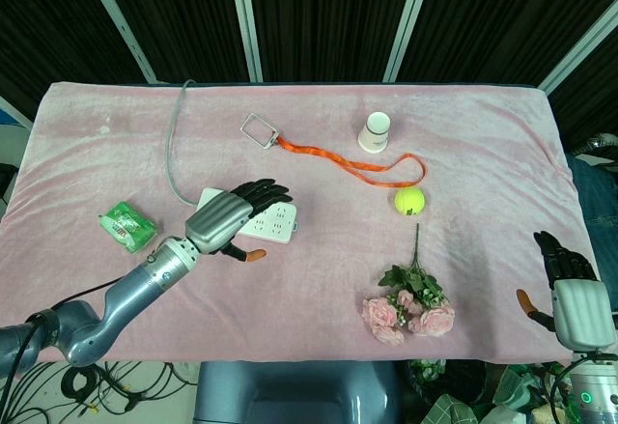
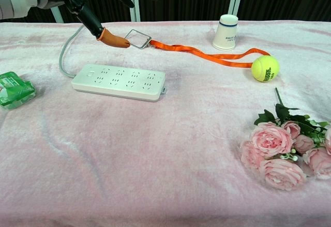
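Roses (image 2: 282,152) nearest; left robot hand (image 1: 235,213) hovers over power strip (image 2: 119,81).

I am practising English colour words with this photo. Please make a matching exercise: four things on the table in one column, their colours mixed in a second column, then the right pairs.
Things:
1. ball
2. strap
3. roses
4. power strip

Colours:
A. pink
B. white
C. yellow-green
D. orange

Pairs: 1-C, 2-D, 3-A, 4-B
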Controlling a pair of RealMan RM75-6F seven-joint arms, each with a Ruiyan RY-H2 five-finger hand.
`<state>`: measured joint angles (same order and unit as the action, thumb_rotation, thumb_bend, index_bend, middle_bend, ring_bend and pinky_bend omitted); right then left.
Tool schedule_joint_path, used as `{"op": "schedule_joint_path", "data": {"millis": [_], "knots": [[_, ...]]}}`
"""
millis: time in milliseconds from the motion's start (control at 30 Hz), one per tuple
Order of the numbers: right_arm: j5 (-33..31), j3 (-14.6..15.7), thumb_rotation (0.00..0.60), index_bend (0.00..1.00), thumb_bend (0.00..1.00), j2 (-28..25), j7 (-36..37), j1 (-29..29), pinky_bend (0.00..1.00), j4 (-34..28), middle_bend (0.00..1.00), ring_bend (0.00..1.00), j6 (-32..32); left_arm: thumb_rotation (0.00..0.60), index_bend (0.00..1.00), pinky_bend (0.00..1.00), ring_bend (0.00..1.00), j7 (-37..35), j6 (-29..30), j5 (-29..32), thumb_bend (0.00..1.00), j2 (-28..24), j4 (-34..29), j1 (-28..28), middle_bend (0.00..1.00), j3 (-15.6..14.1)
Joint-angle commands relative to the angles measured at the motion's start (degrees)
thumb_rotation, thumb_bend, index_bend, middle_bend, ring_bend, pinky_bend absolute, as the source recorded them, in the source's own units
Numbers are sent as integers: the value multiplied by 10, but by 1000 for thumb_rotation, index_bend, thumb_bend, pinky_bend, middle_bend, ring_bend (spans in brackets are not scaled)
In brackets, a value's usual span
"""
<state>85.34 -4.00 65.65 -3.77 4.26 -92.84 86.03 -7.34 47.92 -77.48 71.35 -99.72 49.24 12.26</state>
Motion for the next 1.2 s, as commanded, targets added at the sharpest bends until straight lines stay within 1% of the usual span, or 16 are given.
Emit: {"op": "schedule_joint_path", "data": {"millis": [33, 433, 1067, 1100, 1167, 1200], "knots": [[-8, -1, 600, 34, 202, -3, 0, 0, 202, -3, 90, 195, -6, 600, 145, 130, 0, 5, -2, 4, 215, 1, 0, 2, 102, -1], [-19, -1, 600, 32, 202, -6, -5, 1, 202, -8, 90, 194, -19, 600, 146, 130, 0, 29, 2, 15, 215, 3, -7, 7, 103, -3], [-39, -5, 600, 32, 202, -10, -18, 0, 202, -17, 90, 193, -27, 600, 146, 132, 1, 28, 9, 19, 215, 2, -6, 4, 103, -7], [-40, -5, 600, 32, 202, -11, -18, 0, 202, -17, 90, 193, -28, 600, 146, 147, 14, 29, 8, 20, 215, 1, -6, 4, 107, -8], [-42, -5, 600, 32, 202, -11, -20, 0, 202, -18, 90, 193, -29, 600, 146, 225, 88, 33, 6, 21, 215, -3, -3, 5, 135, -9], [-44, -5, 600, 32, 202, -11, -20, 0, 202, -18, 90, 193, -31, 600, 146, 303, 165, 46, 7, 20, 226, -8, 1, 4, 172, -11]]}}
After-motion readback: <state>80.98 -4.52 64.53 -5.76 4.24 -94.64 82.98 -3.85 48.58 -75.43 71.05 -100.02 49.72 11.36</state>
